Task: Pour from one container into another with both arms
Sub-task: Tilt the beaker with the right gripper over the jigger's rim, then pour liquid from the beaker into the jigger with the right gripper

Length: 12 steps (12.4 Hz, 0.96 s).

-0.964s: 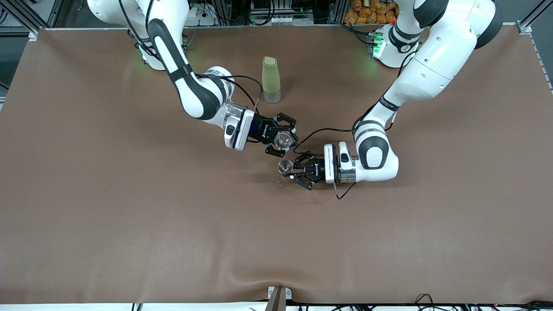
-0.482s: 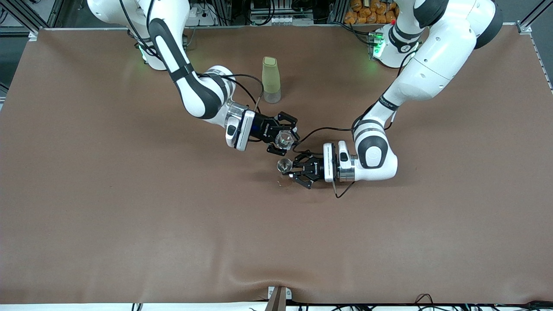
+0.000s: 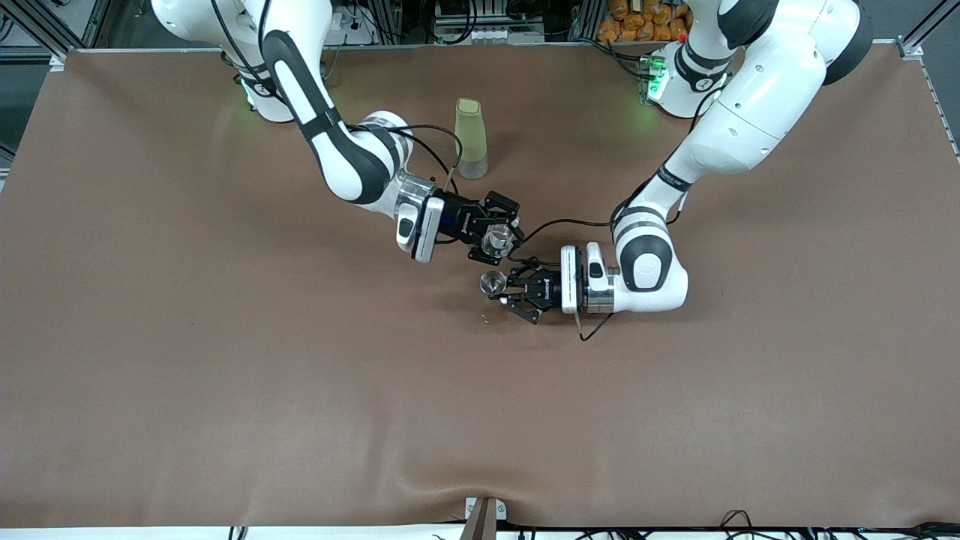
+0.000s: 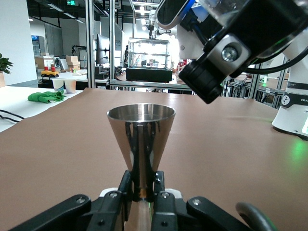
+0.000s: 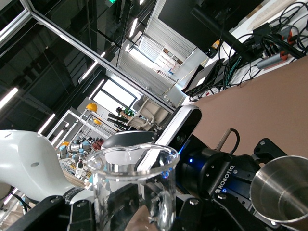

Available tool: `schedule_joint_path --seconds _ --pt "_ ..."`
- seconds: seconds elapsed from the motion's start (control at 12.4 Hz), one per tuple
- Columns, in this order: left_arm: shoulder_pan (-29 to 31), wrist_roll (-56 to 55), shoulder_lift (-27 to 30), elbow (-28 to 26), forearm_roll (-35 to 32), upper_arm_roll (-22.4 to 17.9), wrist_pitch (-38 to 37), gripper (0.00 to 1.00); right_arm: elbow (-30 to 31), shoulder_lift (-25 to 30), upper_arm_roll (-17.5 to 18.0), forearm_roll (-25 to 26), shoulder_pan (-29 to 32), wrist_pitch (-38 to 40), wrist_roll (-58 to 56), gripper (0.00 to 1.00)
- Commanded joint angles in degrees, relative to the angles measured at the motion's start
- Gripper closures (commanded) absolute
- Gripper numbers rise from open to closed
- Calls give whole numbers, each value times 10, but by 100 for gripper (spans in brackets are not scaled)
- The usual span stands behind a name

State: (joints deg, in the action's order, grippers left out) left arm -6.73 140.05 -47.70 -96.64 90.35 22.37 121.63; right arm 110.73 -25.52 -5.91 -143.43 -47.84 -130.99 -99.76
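"ROBOTIQ" in white on the left pincer [image 5: 226,179] body, right wrist view; "FRAN…" cut off on a white arm base [image 4: 293,110], left wrist view.

A robotics lab: aluminium frame racks [image 4: 91,43], more robot arms [image 5: 29,159] and tangled cables [image 5: 250,48] surround the table.

Right arm [image 3: 352,161] reaches in from its base, its pincer [image 3: 496,241] clamped on a clear glass beaker [image 5: 132,185] — tilted over mid-worktop. Left arm [image 3: 720,127] meets it, its pincer [image 3: 501,289] gripping a steel cup [image 4: 140,139] upright, just beside the beaker.
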Motion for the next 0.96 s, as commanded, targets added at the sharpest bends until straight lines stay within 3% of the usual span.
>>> schedule_joint_path --seconds 0.0,0.88 --pt "5 12 13 -16 7 3 -17 100 -10 -2 -1 -7 -5 -10 34 100" --pt "17 13 20 -30 6 3 -37 100 -10 1 -1 61 -3 -10 221 100"
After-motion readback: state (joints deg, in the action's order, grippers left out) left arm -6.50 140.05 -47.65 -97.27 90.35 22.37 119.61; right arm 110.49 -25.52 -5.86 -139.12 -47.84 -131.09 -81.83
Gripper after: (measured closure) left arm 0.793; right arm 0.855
